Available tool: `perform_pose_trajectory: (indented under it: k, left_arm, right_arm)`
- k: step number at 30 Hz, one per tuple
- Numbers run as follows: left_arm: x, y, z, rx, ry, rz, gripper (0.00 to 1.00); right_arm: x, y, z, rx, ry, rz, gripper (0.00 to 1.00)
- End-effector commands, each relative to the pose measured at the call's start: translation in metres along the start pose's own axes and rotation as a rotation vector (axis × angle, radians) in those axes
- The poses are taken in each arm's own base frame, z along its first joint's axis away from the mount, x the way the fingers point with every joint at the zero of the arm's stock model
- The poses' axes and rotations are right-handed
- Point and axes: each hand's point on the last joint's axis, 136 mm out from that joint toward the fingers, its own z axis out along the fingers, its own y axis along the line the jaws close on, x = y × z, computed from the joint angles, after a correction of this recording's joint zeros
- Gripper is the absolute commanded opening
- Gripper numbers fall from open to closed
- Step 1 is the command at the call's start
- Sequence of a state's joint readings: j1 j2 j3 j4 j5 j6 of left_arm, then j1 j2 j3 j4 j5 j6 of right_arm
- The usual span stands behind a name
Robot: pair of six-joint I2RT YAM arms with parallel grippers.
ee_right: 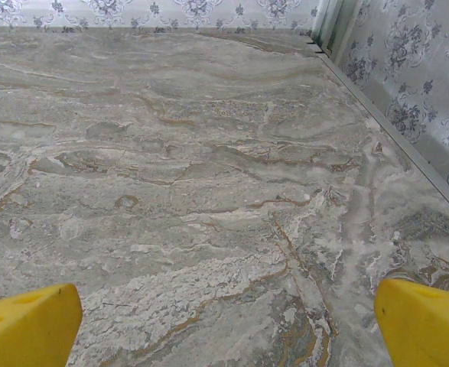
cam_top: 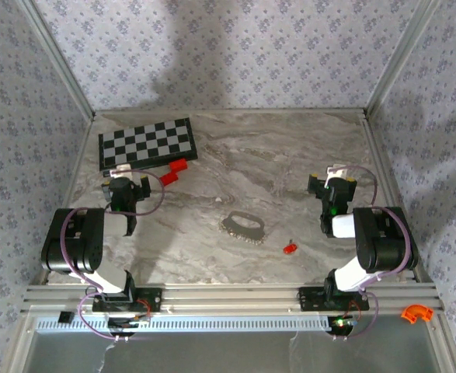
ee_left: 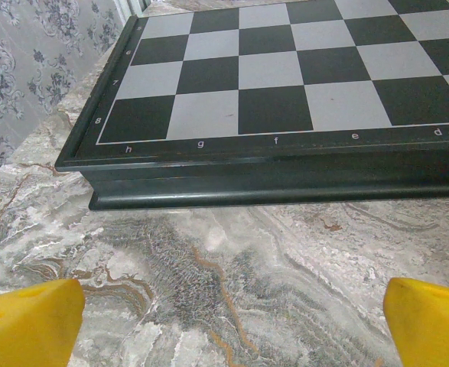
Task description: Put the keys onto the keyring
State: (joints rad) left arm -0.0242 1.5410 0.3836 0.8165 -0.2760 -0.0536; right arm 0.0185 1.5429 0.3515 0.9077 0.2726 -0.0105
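A black-and-white chessboard (cam_top: 147, 144) lies at ten o'clock on the marble table (cam_top: 282, 151), slightly askew. Red blocks (cam_top: 175, 170) sit just beside its near right corner. At four o'clock, an orange curved piece (cam_top: 415, 313) rests off the marble, by the aluminium rail (cam_top: 235, 298).

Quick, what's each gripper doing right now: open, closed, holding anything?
Left gripper: jaws open, holding nothing.
Right gripper: jaws open, holding nothing.

left pincer (ee_left: 232, 313) spread wide, right pincer (ee_right: 228, 313) likewise
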Motion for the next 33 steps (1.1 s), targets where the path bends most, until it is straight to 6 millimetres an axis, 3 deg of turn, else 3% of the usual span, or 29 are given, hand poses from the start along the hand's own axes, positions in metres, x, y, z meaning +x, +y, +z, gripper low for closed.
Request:
perform_pose_trajectory:
  k: [1, 17, 25, 29, 33]
  left_arm:
    - [-0.015, -0.002, 0.000, 0.011, -0.050, -0.028, 1.00]
    - [-0.015, -0.002, 0.000, 0.011, -0.051, -0.028, 1.00]
    - [-0.020, -0.004, -0.001, 0.027, -0.044, -0.022, 1.00]
    - [-0.030, -0.004, -0.007, 0.030, -0.024, -0.012, 1.00]
    - [-0.038, -0.002, -0.020, 0.035, -0.004, -0.029, 1.00]
  right_arm:
    - [-0.006, -0.001, 0.000, 0.006, -0.017, 0.021, 1.00]
    - [-0.006, -0.002, 0.000, 0.010, -0.020, 0.021, 1.00]
    - [-0.011, 0.000, -0.012, -0.020, -0.058, 0.029, 1.00]
    - [-0.020, -0.004, -0.018, 0.006, -0.080, 0.018, 1.00]
    - [-0.042, -0.005, -0.032, 0.004, -0.073, 0.014, 1.00]
